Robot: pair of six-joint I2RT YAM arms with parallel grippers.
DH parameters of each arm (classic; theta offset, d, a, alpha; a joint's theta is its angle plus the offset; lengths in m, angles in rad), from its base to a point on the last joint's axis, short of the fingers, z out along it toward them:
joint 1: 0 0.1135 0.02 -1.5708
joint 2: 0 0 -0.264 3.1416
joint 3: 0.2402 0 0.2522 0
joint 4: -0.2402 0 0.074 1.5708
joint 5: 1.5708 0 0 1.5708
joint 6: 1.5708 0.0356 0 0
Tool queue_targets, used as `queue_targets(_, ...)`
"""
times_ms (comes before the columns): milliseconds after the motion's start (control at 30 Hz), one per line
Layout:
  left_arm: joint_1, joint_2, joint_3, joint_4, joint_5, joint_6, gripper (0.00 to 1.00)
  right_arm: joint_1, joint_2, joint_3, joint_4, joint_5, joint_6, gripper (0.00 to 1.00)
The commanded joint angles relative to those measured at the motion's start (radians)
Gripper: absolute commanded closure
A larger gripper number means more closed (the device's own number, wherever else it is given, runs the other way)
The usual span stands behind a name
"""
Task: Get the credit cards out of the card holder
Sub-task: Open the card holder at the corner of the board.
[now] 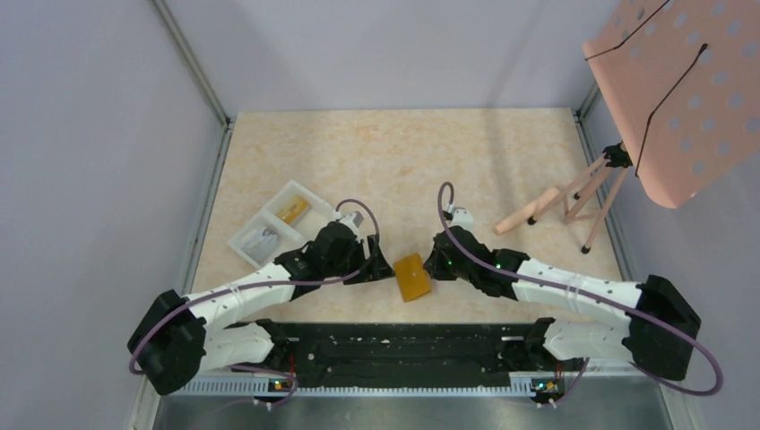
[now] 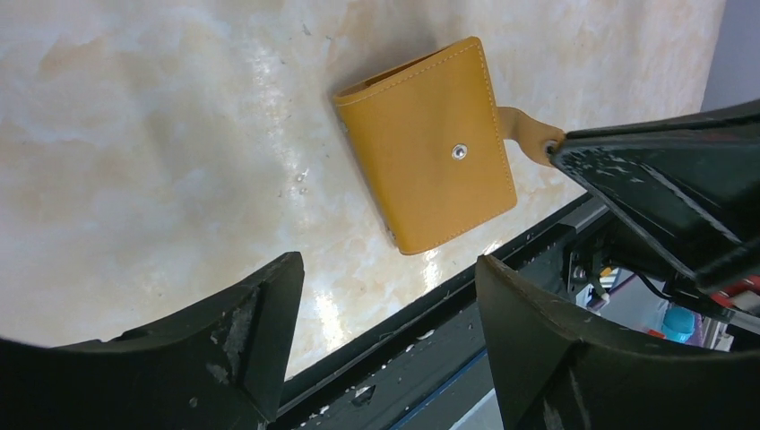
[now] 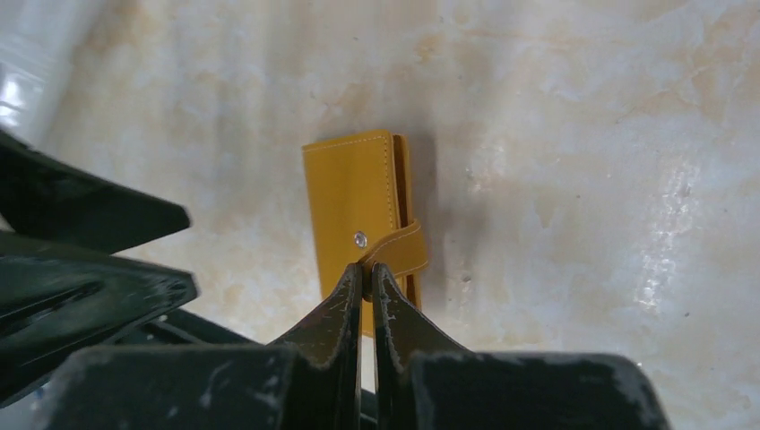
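Observation:
The card holder [image 1: 412,276] is a tan-orange wallet lying closed on the table near the front edge, between my two grippers. It also shows in the left wrist view [image 2: 426,152] and the right wrist view [image 3: 354,202]. My right gripper [image 3: 366,267] is shut on the wallet's side tab [image 3: 401,253], which is unsnapped and pulled off the stud. My left gripper [image 2: 387,269] is open and empty, just left of the wallet. The credit cards are hidden inside the wallet.
A white two-compartment tray [image 1: 273,222] with small items stands at the left behind my left arm. A pink perforated stand on wooden legs [image 1: 574,193] is at the right. The black base rail [image 1: 403,345] runs just in front of the wallet.

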Motion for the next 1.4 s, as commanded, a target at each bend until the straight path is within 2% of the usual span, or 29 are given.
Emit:
queue_targets(0, -0.024, 0.046, 0.077, 0.022, -0.009, 0.028, 0.22, 0.011, -0.135, -0.044, 0.121, -0.022, 0.044, 1.00)
queue_targets(133, -0.053, 0.103, 0.140, -0.015, -0.023, 0.062, 0.19, 0.011, -0.203, -0.083, 0.179, -0.053, 0.070, 1.00)
queue_targets(333, -0.065, 0.149, 0.168, 0.007, -0.026, 0.059, 0.18, 0.011, -0.207, -0.090, 0.183, -0.072, 0.079, 1.00)
queue_targets(667, -0.066, 0.178, 0.194, 0.016, -0.037, 0.066, 0.20, 0.011, -0.206, -0.114, 0.246, -0.114, 0.098, 1.00)
queue_targets(1200, -0.066, 0.225, 0.195, 0.037, -0.013, 0.077, 0.23, 0.011, -0.233, -0.117, 0.241, -0.111, 0.100, 1.00)
queue_targets(1367, -0.066, 0.224, 0.190, 0.034, -0.019, 0.076, 0.27, 0.011, -0.231, -0.125, 0.244, -0.109, 0.102, 1.00)
